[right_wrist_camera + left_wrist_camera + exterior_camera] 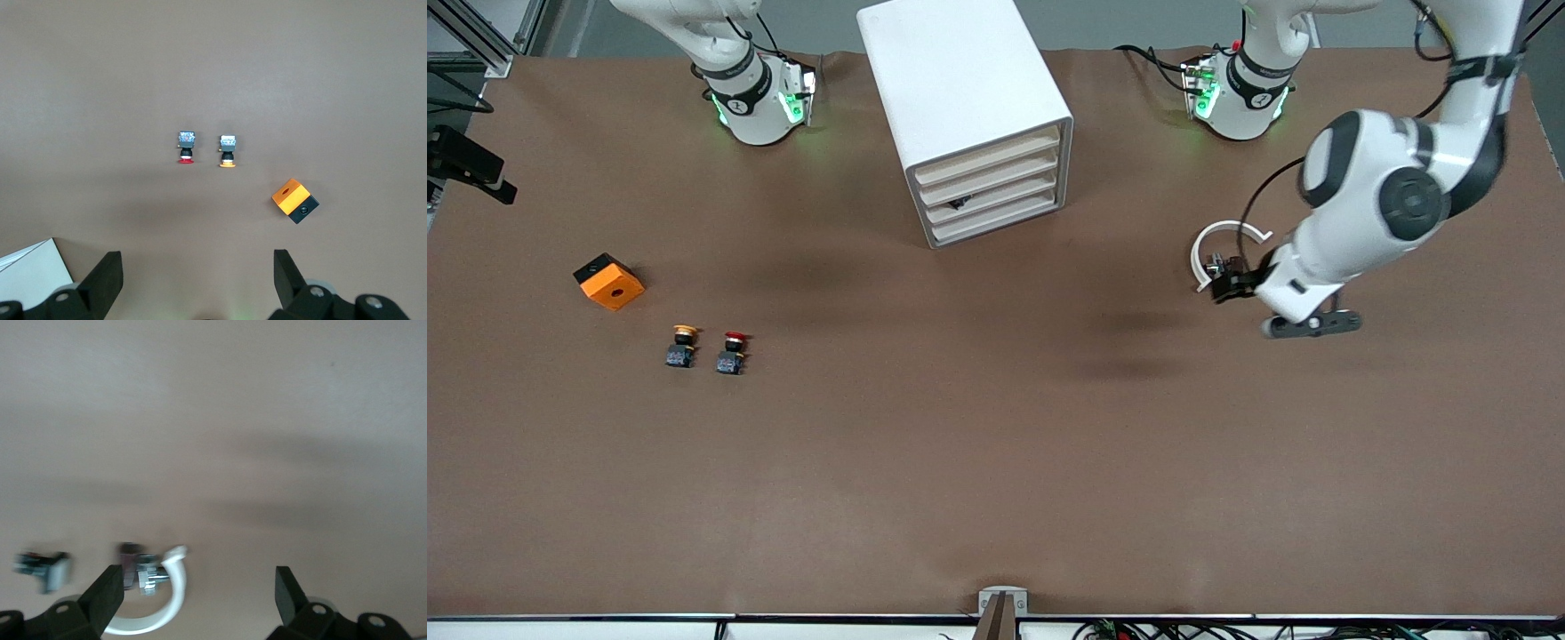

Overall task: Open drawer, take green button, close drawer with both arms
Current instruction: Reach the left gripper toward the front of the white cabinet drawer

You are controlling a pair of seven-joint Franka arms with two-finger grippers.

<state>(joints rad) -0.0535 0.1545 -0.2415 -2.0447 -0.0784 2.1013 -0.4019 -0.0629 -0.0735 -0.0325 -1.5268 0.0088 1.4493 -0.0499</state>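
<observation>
The white cabinet point(960, 80) stands near the robots' bases, and its four cream drawers point(989, 185) are all pushed in. A small dark thing point(958, 204) shows in the gap at the third drawer from the top. The green button is not in view. My left gripper point(1230, 284) hangs open and empty well above the table at the left arm's end, right by a white C-shaped ring point(1221, 238). In the left wrist view point(198, 595) the ring point(170, 600) lies between the fingers point(107, 595). My right gripper point(197, 277) is open and empty, high over the table.
A yellow-capped button point(683, 347) and a red-capped button point(732, 352) stand side by side toward the right arm's end, also in the right wrist view point(227, 151) point(186, 147). An orange box point(609, 281) point(294, 200) sits near them. Small metal parts point(143, 572) lie by the ring.
</observation>
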